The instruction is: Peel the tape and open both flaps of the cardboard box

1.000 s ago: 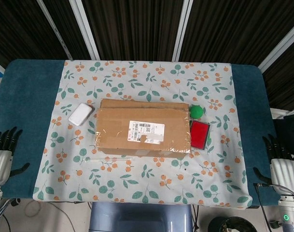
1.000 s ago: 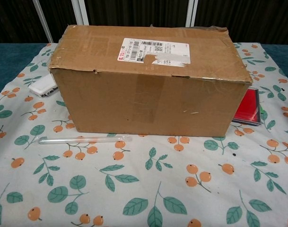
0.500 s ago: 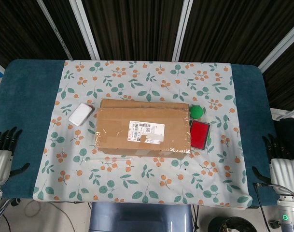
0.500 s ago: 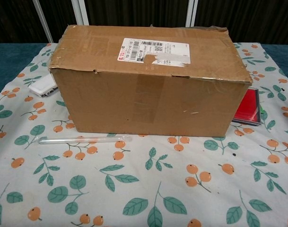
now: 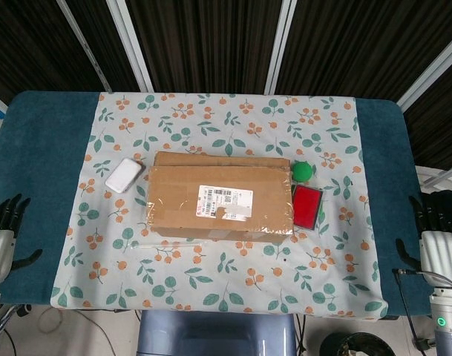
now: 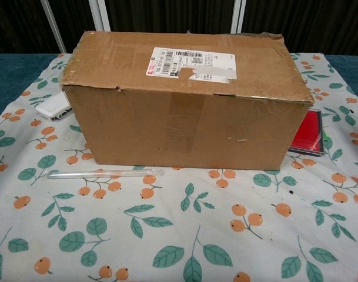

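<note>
A closed brown cardboard box [image 5: 221, 202] [image 6: 184, 100] lies mid-table with a white shipping label [image 5: 225, 201] [image 6: 190, 63] on top. Clear tape [image 5: 148, 211] glints over its lid and left end; in the chest view a tape band [image 6: 186, 120] runs down the front face. My left hand [image 5: 1, 236] hangs off the table's left edge with fingers spread, holding nothing. Off the right edge, my right hand [image 5: 439, 239] is likewise empty with fingers apart. Both are far from the box and show only in the head view.
A white flat case [image 5: 124, 175] [image 6: 54, 107] lies left of the box. A green ball [image 5: 303, 171] and a red flat box [image 5: 308, 205] [image 6: 308, 134] sit to its right. A clear thin tube [image 6: 105, 173] lies before the box on the floral cloth [image 5: 233, 274].
Both hands have drifted slightly outward toward the frame edges, the right one also a little higher. The box and other objects are unmoved.
</note>
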Available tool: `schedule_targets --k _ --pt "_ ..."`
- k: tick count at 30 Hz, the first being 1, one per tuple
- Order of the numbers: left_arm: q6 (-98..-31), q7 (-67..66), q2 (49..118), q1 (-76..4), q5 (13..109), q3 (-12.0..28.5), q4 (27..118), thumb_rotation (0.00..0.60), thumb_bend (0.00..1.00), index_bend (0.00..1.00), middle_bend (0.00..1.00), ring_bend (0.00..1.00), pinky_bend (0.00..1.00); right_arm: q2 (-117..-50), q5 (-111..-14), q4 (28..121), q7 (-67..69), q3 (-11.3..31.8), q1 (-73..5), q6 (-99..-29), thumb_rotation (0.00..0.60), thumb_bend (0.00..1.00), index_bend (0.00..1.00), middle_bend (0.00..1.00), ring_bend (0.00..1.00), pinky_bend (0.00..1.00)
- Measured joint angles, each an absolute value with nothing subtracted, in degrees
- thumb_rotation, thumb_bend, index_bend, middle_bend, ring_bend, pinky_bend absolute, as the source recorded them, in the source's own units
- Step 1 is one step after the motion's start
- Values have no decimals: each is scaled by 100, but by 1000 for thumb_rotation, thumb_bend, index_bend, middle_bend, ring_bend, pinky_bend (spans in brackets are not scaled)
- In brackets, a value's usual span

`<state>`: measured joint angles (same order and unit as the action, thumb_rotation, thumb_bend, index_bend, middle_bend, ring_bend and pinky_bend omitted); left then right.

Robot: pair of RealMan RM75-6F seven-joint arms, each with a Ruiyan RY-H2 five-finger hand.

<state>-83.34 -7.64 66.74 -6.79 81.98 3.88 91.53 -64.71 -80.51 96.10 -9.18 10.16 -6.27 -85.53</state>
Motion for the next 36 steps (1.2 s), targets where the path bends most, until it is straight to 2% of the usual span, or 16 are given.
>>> schedule_targets --k 4,6,8,15,21,27,36 --pt "-8286 -730 6663 -692 8145 402 9167 600 128 0 0 0 0 -6271 -7865 9951 -1029 1394 -1022 -8214 600 841 58 144 122 264" --pt "-8258 -706 6660 -699 8105 413 9183 600 128 0 0 0 0 -6146 -7668 10129 -1114 1637 -1308 -7904 600 951 111 223 192 294" --pt "-8208 -676 6651 -709 8044 428 9208 600 128 0 0 0 0 -6052 -7421 10258 -1177 1854 -1586 -7574 600 997 154 273 240 319" --pt "-8138 -593 6617 -729 7928 476 9238 600 129 0 0 0 0 -5943 -5780 10423 -1382 2623 -2897 -6124 600 1000 285 340 312 394" --pt "-8095 -518 6595 -743 7891 491 9246 600 129 0 0 0 0 -6319 -4430 9993 -1851 2868 -4224 -5211 600 1000 350 364 344 399" --pt "-8048 -460 6581 -756 7852 499 9260 600 129 0 0 0 0 -7061 -3531 9408 -2390 2829 -5207 -4952 600 1000 375 397 379 400" --pt "-7971 -369 6559 -781 7785 517 9268 600 129 0 0 0 0 -7652 -2975 9100 -2713 2598 -5788 -5144 600 1000 426 461 445 464"
